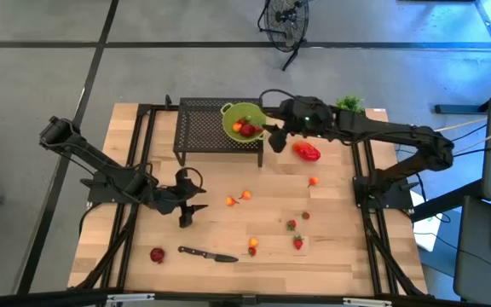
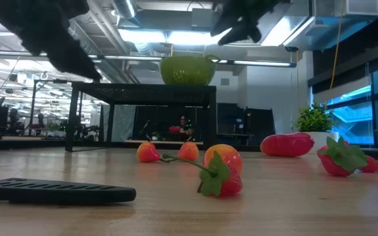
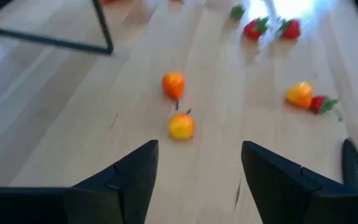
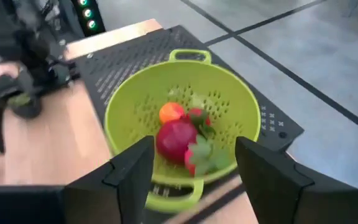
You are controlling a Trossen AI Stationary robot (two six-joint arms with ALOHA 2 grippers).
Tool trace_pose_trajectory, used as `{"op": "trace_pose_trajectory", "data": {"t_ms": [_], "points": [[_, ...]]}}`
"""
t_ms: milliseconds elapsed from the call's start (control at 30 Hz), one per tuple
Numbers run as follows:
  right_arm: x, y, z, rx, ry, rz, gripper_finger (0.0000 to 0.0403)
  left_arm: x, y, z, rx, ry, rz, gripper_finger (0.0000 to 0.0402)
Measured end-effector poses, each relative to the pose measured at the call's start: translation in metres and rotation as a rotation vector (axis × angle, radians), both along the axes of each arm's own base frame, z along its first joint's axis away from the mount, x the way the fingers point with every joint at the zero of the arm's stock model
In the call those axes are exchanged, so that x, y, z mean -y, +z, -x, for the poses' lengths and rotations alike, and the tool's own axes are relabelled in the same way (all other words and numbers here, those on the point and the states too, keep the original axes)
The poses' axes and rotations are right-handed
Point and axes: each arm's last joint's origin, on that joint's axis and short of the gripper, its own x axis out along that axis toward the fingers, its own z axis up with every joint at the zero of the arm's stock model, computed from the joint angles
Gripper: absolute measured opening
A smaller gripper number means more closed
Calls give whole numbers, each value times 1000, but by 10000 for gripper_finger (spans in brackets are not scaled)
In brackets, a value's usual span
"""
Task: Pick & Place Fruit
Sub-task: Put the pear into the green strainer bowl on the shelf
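While the low view hides it, bowl [image 4: 182, 118] holds fruit [image 4: 185, 140].

One bowl [image 1: 243, 120]; one knife [image 1: 207, 254]; two pincers [image 1: 187, 211].

A bowl [image 1: 243, 120] sits on a raised mesh rack [image 1: 201, 126] at the table's [image 1: 339, 247] far edge, and several pieces of fruit [image 4: 182, 138] lie in it, straight ahead of the right gripper's [image 1: 273, 136] spread jaws. A large oblong fruit [image 1: 308, 152] lies on the table just beside that gripper. Ahead of the left gripper's [image 1: 187, 207] spread jaws lie two small fruits [image 3: 178, 106], with more strawberries [image 1: 295, 234] beyond them. A knife [image 1: 207, 254] lies near the front edge, between a lone fruit [image 1: 157, 254] and another small fruit [image 1: 252, 247].
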Motion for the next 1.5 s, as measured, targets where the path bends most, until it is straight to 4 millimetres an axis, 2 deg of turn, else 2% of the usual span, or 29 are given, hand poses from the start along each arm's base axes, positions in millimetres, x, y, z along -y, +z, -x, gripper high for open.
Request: {"op": "trace_pose_trajectory", "data": {"t_ms": [300, 667, 800, 967, 1233, 1500], "points": [[-22, 5, 30, -159, -7, 38, 188, -17, 11, -17, 93, -51, 23, 280], [-50, -1, 42, -293, -25, 102, 139, -38, 13, -25, 101, -95, -9, 283], [-54, -17, 45, -325, -11, 102, 121, -39, 12, -30, 100, -115, 3, 281], [-56, -36, 55, -284, 4, 74, 97, -39, 11, -47, 11, -146, -19, 283], [-59, -53, 70, -263, -10, 40, 67, -36, 7, -82, -110, -237, -65, 281], [-60, -70, 78, -293, -28, 11, 46, -32, -12, -107, -218, -228, -79, 281]]}}
